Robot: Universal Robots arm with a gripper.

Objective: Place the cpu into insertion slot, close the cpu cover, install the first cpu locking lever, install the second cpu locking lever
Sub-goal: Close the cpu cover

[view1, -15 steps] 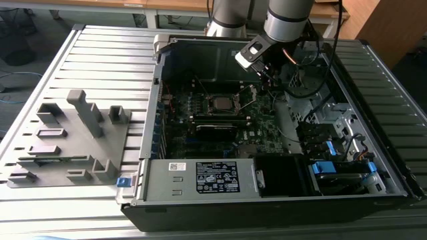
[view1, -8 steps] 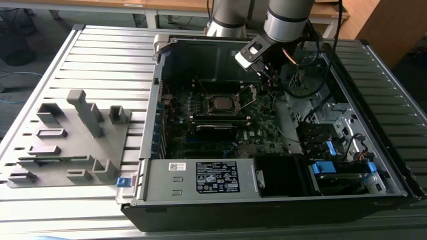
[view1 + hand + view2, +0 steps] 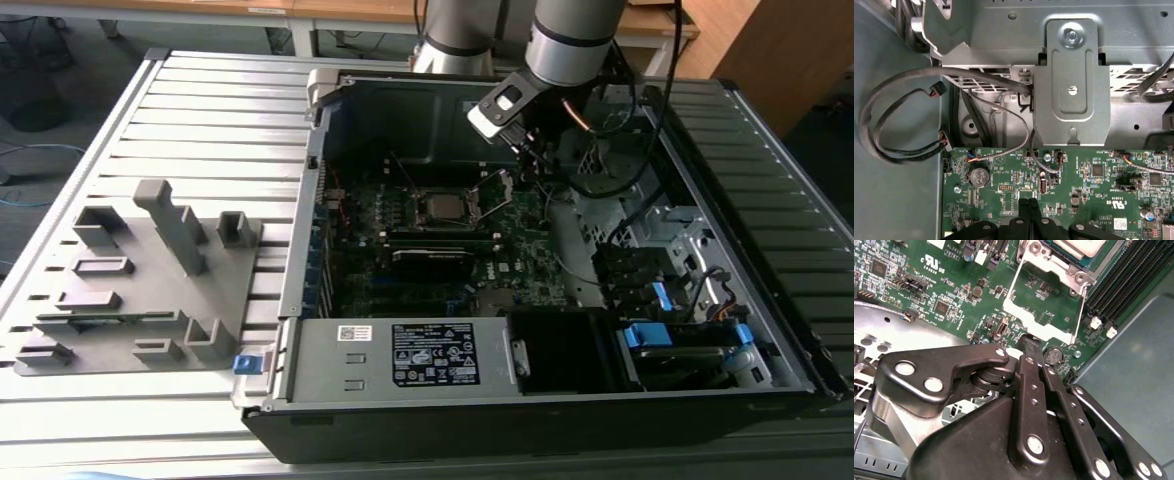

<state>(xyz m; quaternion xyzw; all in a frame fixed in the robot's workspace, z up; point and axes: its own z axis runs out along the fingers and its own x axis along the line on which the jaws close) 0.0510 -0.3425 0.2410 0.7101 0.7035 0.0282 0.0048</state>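
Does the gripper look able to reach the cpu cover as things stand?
Probably yes: in the second wrist view the gripper, fingers shut, sits just by the edge of the open cpu cover, with nothing between them.

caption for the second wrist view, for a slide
Shut gripper with its tip at the edge of the open cpu cover, cpu seated beyond it.

The hand (image 3: 1030,343) was of black metal with a smooth, glossy finish, and its rivets (image 3: 1035,444) were bright steel. The cover (image 3: 1046,329) was thin bare metal, silvery and shiny. The chip (image 3: 438,207) had a dull grey metal top. The board (image 3: 1094,200) looked matt green. The case (image 3: 1004,30) was plain grey sheet metal, and the cables (image 3: 984,75) were sheathed in matt black plastic. The surface (image 3: 200,110) was ribbed pale metal.
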